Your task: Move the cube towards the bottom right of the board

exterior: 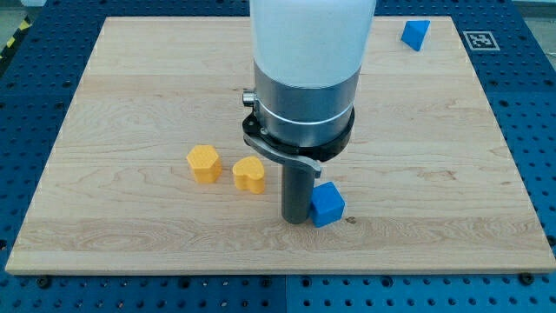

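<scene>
The blue cube (327, 204) sits on the wooden board (122, 96) near the lower middle, turned at an angle. My tip (296, 220) rests on the board directly at the cube's left side, touching it. The arm's wide body hides the board's middle, where the green and red blocks stood.
A yellow hexagonal block (204, 163) and a yellow heart-shaped block (249, 174) lie to the left of my tip. A blue triangular block (415, 34) sits at the board's top right corner.
</scene>
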Available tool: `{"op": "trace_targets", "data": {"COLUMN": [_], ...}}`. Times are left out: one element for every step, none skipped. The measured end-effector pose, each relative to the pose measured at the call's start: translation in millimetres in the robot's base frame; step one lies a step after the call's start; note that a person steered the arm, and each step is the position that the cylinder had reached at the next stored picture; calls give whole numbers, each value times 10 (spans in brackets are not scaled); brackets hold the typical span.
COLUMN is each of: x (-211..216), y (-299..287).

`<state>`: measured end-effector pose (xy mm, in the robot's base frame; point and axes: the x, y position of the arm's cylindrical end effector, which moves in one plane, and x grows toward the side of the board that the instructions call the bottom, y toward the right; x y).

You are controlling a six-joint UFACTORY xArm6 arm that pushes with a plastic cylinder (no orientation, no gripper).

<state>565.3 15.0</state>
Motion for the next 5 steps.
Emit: {"op": "trace_targets", "data": {"x": [0, 0, 0, 0, 0], "y": [23, 50, 72, 99, 109]}}
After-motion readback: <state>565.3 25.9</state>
